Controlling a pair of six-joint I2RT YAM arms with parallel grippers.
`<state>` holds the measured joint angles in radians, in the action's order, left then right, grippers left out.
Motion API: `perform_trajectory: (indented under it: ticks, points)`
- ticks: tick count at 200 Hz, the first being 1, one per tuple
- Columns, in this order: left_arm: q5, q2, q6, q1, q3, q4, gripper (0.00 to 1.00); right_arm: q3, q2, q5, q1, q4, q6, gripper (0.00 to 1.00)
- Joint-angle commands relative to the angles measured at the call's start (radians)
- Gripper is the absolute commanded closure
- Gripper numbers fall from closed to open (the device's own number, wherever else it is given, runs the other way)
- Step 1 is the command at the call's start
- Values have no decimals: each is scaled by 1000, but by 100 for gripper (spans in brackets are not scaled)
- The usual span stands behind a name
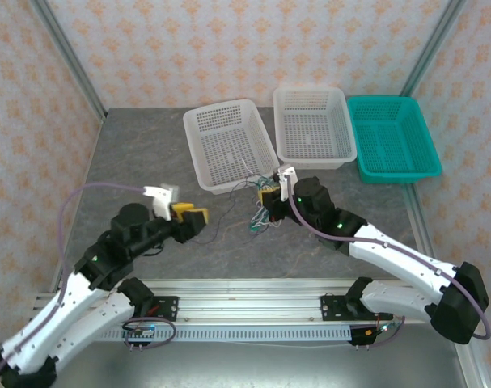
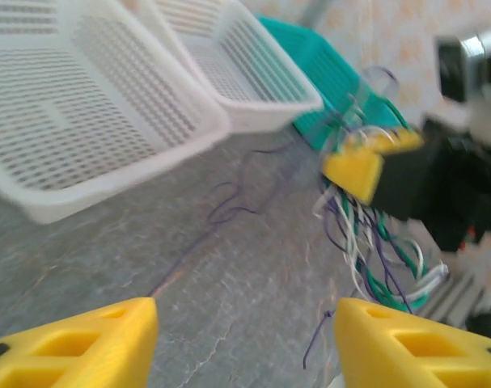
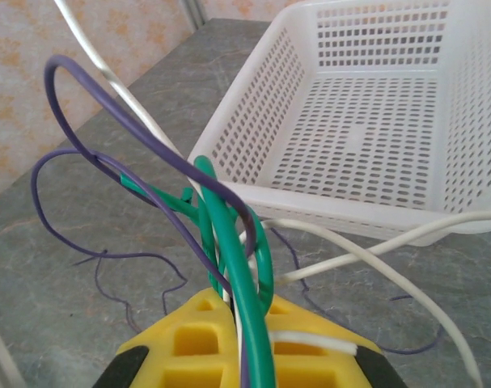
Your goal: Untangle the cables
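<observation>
The right gripper's (image 3: 241, 319) yellow fingers (image 3: 188, 339) sit closest to the lens in the right wrist view, closed tight on the cables (image 3: 229, 234). A teal-green strand, a dark purple strand (image 3: 148, 137) and a white strand (image 3: 107, 81) rise together from between the fingers and loop apart above them. In the top view that gripper (image 1: 268, 194) is at mid-worktop, just near the corner of the left white basket (image 1: 198, 153). The tangled bundle (image 1: 259, 218) hangs from it down to the grey worktop (image 1: 148, 162), slightly to its near left.

The left gripper (image 1: 198, 215) is to the left of the bundle and apart from it. Its fingers are spread well open and hold nothing. In the left wrist view the two yellow fingertips (image 2: 91, 339) frame bare worktop. The bundle (image 2: 374, 250) dangles ahead on the right under the other gripper. A single thin purple strand (image 2: 229, 202) lies slack on the worktop between them.

Three mesh baskets stand in a row on the far side. They are the left white one, a middle white one (image 1: 310, 90) and a teal one (image 1: 391, 101) on the right. Their mesh floors show bare. One white cable end reaches up to the left basket's near wall.
</observation>
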<state>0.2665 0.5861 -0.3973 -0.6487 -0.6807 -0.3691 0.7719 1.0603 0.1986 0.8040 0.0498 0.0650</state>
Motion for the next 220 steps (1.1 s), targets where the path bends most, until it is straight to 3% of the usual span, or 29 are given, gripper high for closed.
perform_trajectory:
  ticks: [1,27,51,69,111,162,188,201,214,220]
  points:
    - [-143,100,141,-113,-70,114,32,39,-1,56,1,47,-7,100]
    - [-184,233,139,-129,-123,156,24,47,9,92,8,61,8,100]
    - [-257,307,132,-129,-141,184,24,47,3,101,13,53,22,100]
    - [-284,347,129,-129,-150,185,34,50,-2,99,15,51,28,100]
    - [-296,400,50,-129,-133,218,67,46,-7,99,17,43,44,100]
    - [-257,437,39,-129,-133,276,71,20,-17,100,17,12,68,100]
    - [-171,503,49,-129,-174,264,71,20,-18,115,17,12,73,100]
    - [-178,528,43,-131,-192,251,81,20,-23,109,17,12,70,100]
    - [-203,527,35,-132,-190,256,100,18,-26,93,17,15,68,100]
    - [-218,520,32,-131,-185,260,100,19,-27,79,16,19,70,100]
